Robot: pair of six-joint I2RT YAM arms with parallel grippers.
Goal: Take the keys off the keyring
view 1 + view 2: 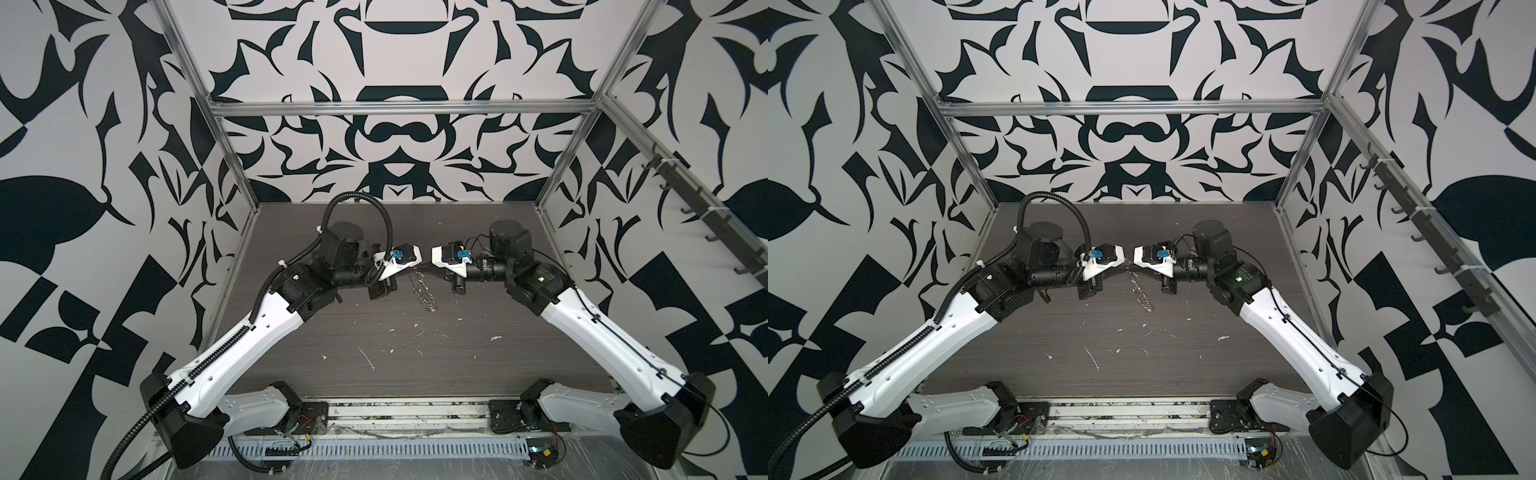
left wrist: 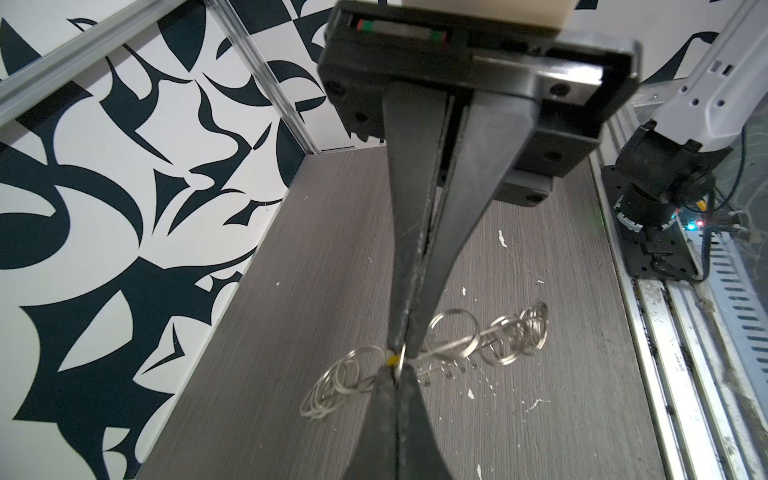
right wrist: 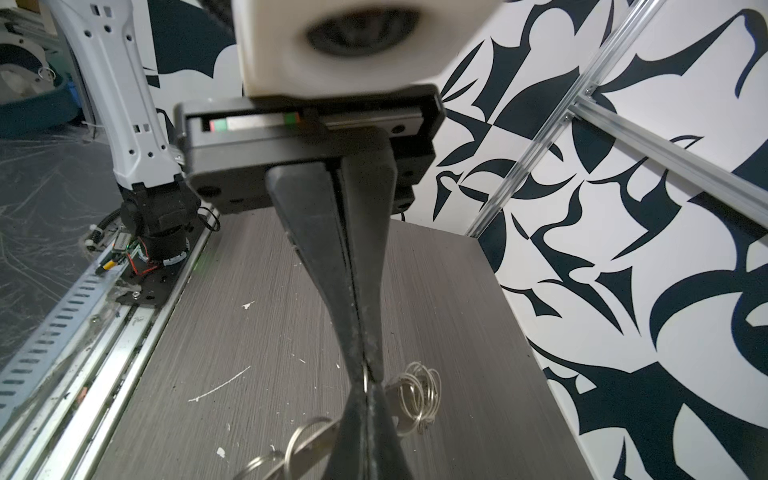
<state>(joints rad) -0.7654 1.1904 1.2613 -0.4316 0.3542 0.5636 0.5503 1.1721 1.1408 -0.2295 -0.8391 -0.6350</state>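
Note:
My two grippers meet tip to tip above the middle of the table. The left gripper [image 2: 395,372] is shut, with a sliver of the yellow tag of the keys [image 2: 390,360] at its tips. The right gripper [image 3: 365,390] is shut too, pinching the tag's small split ring [image 3: 365,376] edge-on. The keyring [image 2: 453,345], a thin silver hoop strung with many small rings, hangs in the air beside both pairs of tips. In both top views it dangles below the meeting point [image 1: 424,293] [image 1: 1142,295]. Most of the tag is hidden by the fingers.
The dark wood-grain table [image 1: 374,340] carries white paint flecks [image 1: 368,359]. A metal rail with the arm bases [image 1: 395,411] runs along the front edge. Patterned walls and aluminium frame posts [image 1: 232,158] close in the back and sides.

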